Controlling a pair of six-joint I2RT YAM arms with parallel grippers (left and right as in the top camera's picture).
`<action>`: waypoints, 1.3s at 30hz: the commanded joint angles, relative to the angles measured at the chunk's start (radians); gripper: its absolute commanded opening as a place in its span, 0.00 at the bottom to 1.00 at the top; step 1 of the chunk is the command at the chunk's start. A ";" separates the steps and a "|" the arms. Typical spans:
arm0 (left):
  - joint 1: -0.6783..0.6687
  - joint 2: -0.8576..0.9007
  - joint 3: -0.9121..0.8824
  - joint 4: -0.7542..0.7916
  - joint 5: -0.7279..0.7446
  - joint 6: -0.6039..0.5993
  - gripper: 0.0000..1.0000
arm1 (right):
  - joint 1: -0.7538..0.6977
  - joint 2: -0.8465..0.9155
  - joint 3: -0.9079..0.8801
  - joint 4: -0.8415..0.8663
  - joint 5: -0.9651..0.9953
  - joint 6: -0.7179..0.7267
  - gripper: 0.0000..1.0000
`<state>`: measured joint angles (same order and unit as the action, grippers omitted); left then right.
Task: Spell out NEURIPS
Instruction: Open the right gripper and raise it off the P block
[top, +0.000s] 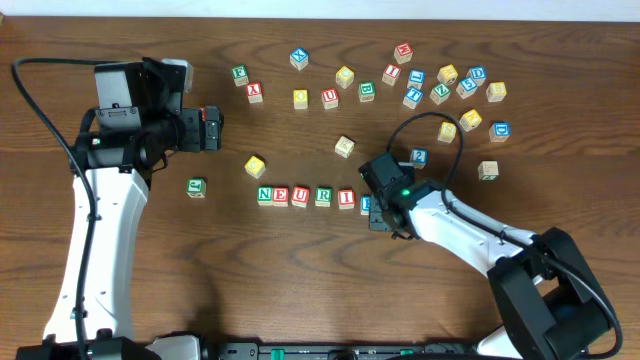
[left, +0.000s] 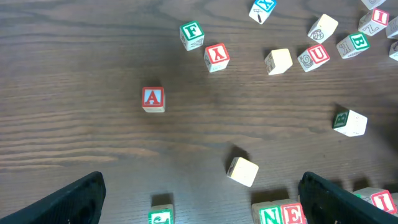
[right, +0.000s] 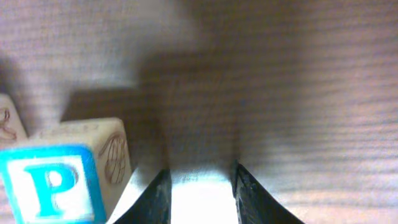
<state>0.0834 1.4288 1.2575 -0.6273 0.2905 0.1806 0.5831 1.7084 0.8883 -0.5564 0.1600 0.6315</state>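
Right fingers (right: 252, 199) stand slightly parted, gripping nothing, bare surface (right: 199, 93) between them; blue P block (right: 56, 183) sits just outside one finger, ending the N-E-U-R-I row (top: 300, 195). Left fingers (left: 74, 202) spread wide, empty.

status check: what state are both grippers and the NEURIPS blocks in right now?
left gripper: open wide, empty.
right gripper: jaws slightly apart, nothing between them.
N-E-U-R-I row: lined up, letters up, word unfinished.
P cube: letter up, at the row's right end, outside the right jaws, not gripped.
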 joint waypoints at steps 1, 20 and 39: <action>0.003 -0.004 0.023 -0.001 0.012 -0.002 0.97 | 0.014 0.011 0.000 -0.022 -0.010 0.050 0.27; 0.003 -0.004 0.023 -0.001 0.012 -0.002 0.98 | 0.055 -0.051 0.013 -0.049 -0.003 0.071 0.25; 0.003 -0.004 0.023 -0.001 0.012 -0.002 0.98 | 0.060 -0.142 0.014 -0.093 -0.022 0.084 0.27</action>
<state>0.0837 1.4288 1.2575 -0.6277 0.2905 0.1806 0.6308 1.5810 0.8928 -0.6456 0.1444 0.6918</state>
